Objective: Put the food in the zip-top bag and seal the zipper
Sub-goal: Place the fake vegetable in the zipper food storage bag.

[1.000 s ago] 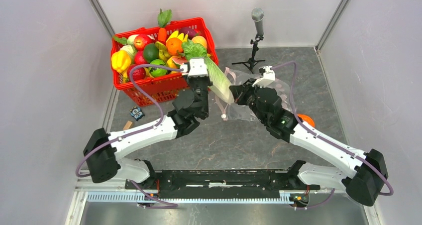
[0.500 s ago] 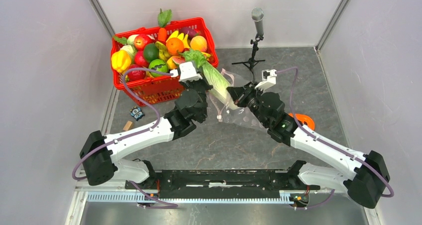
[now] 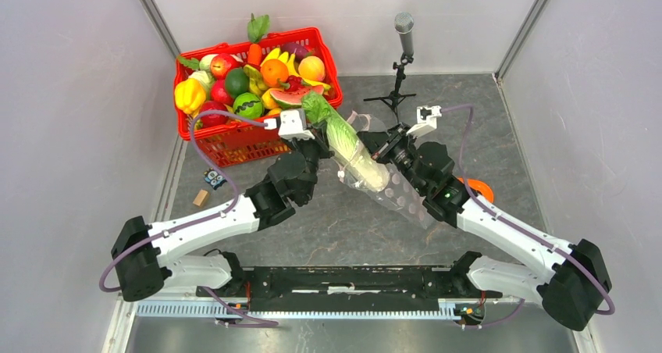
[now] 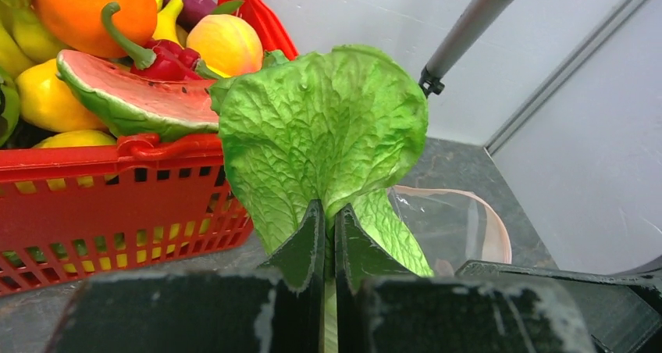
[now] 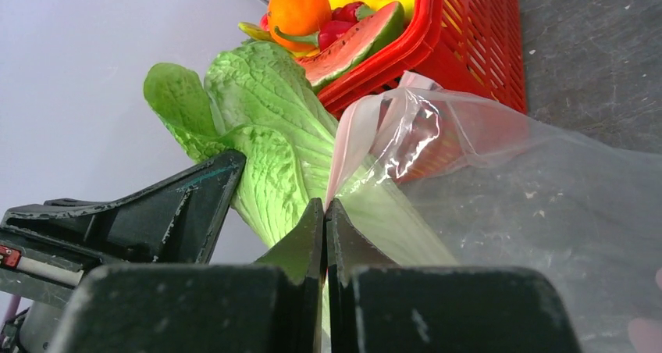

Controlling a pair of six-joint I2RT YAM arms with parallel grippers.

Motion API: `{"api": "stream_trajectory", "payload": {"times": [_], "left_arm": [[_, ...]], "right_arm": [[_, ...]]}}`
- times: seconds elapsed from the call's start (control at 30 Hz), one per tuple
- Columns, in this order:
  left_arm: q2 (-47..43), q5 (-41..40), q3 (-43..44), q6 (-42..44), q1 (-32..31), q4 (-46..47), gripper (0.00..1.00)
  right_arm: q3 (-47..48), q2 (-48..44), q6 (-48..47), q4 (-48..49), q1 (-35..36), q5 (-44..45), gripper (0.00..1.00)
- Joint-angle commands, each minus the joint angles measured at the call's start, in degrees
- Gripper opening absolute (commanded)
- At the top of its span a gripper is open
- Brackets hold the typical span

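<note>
Two arms reach from the near edge of the table (image 3: pixel 328 220) and meet over its middle. An orange disc (image 3: pixel 478 189) lies on the table just beside the right forearm.

The right gripper (image 3: pixel 370 145) has its jaws pressed together on the top edge of the zip-top bag (image 3: pixel 410 201). In the right wrist view the pink zipper (image 5: pixel 349 146) rises from between those jaws and curves round an open mouth. The bag's clear body trails back along the right arm. I cannot tell whether its lower end rests on the table.

Just beside it, the left gripper (image 3: pixel 322 137) pinches the cabbage (image 3: pixel 353 151) low on its leafy part, the jaws almost closed with the leaf stem between them. The cabbage lies tilted. Its pale stalk end sits inside the bag's mouth under the plastic, and its green leaves stick out towards the far left.

Farther off, at the far left, stands the red basket (image 3: pixel 234 142), which holds the watermelon slice (image 3: pixel 290 97), the orange (image 3: pixel 274 72), the yellow bell pepper (image 3: pixel 190 95) and other toy produce. A microphone (image 3: pixel 403 25) on a small stand is at the far edge, well apart from the bag.
</note>
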Motion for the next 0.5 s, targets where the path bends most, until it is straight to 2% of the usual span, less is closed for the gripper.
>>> {"api": "stream_trajectory", "payload": {"times": [0.0,0.1,0.2,0.4,0.47], "left_arm": [[-2.49,3.58,1.83,-5.01,-0.14,-0.56,0.02],[-1.01,11.17,1.76,-1.23,-0.13,3.07,0.06],[-0.71,17.37,-1.94,-2.34,-0.12,7.92,0.13],[-5.24,17.02,-3.47,0.09,-0.04,3.89,0.55],[-7.45,17.49,-3.51,3.21,0.08,3.46,0.75]], "right_arm": [[-0.57,-1.04,-2.89,3.26,-0.51,-2.58,0.00],[-3.13,-0.55,-1.69,10.61,-0.86,-8.83,0.00],[-2.91,-0.36,-0.76,11.64,-0.81,-10.15,0.00],[-1.23,-3.67,-4.64,6.05,-0.91,-6.16,0.00],[-1.08,-4.50,-5.62,5.16,-0.97,-5.62,0.00]]}}
